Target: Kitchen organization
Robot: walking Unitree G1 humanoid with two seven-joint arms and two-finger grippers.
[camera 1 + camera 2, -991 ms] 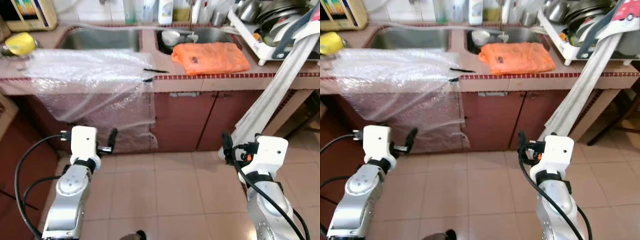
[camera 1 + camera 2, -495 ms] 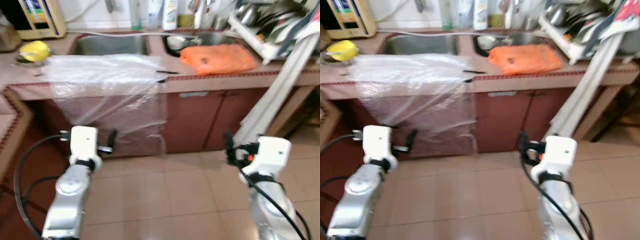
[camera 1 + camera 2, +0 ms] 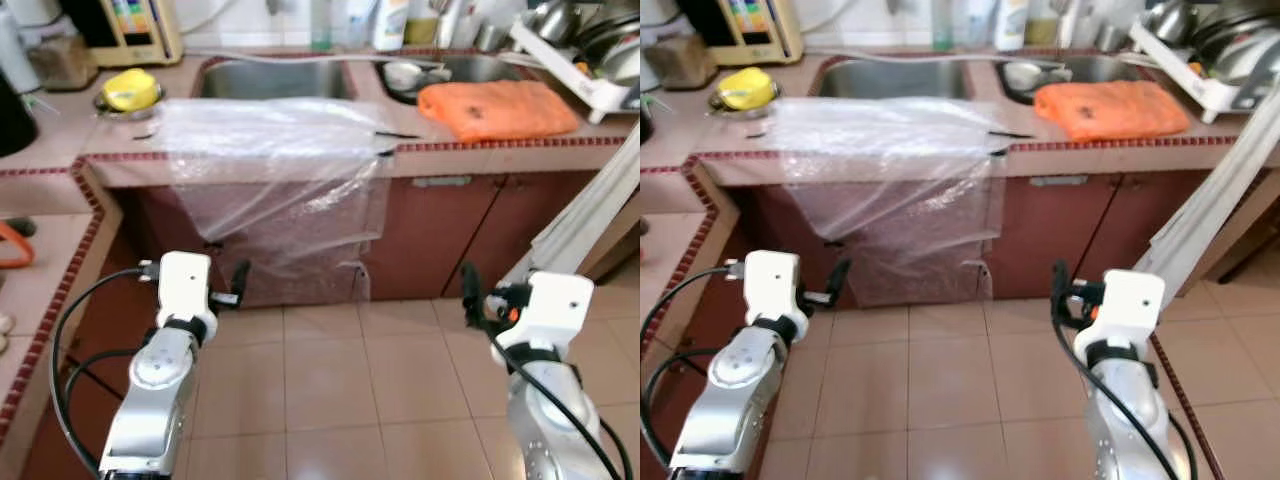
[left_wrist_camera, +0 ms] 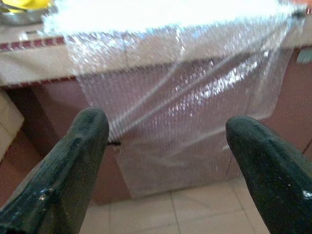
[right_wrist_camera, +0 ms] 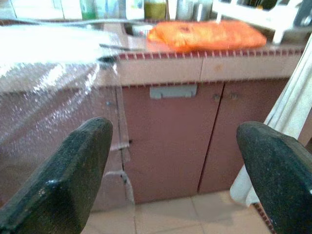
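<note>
I kept the left hand [image 4: 163, 146] and right hand [image 5: 175, 161] spread apart, empty and low, while the plastic sheet [image 3: 275, 150] draped over the bench [image 3: 480, 160] hung just ahead of the left hand.

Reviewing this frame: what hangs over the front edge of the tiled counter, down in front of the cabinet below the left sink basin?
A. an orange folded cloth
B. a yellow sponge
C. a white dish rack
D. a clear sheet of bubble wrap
D: the clear sheet of bubble wrap lies on the tiled counter and droops over the cabinet front, while the orange folded cloth stays flat on the counter by the right basin.
</note>
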